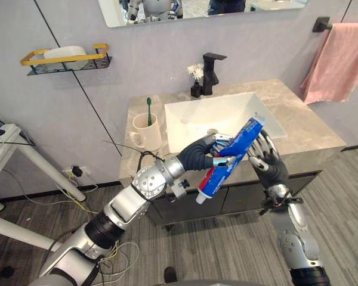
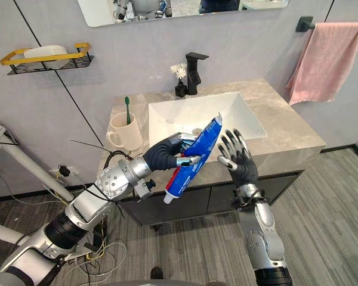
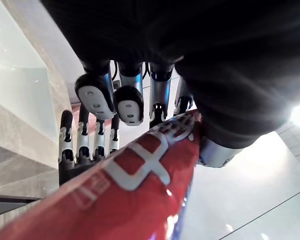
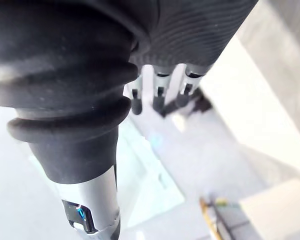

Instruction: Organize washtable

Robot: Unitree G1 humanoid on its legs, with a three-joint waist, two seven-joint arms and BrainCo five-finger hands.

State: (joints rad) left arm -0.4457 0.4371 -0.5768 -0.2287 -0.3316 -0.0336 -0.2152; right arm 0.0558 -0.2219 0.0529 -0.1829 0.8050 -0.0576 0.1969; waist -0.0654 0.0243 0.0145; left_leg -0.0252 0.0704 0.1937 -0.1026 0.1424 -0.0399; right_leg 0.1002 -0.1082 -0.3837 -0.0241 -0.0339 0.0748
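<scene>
Blue and red, the toothpaste tube point(image 1: 230, 158) is hanging in the air over the near edge of the tabletop point(image 1: 310, 134), in front of the sink point(image 1: 227, 116). It is lying tilted, its white cap pointing down to the near left and its flat end rising to the far right. The left hand point(image 1: 200, 155) is reaching in from the left and gripping the tube around its middle, with the fingers point(image 3: 130, 102) curling over it and clamping it against the thumb. The right hand point(image 2: 235, 158) is standing upright just to the right of the tube's flat end, its fingers point(image 2: 230, 143) straight and spread apart, holding nothing. Whether it is touching the tube I cannot tell.

Farther back on the left of the tabletop, a cream mug point(image 1: 146, 132) is standing upright with a green toothbrush point(image 1: 148, 110) sticking up out of it. The white sink is sitting to the right of the mug. At the far edge, a black faucet point(image 1: 212, 71) is rising behind the sink, with a small dark vase of white flowers point(image 1: 196, 80) just to its left.

On the wall, a pink towel point(image 1: 340, 62) is hanging from a dark rail at the far right. A black shelf with a yellow rail point(image 1: 65, 59) is carrying something white at the far left, and a mirror point(image 1: 197, 9) is hanging above the faucet.
</scene>
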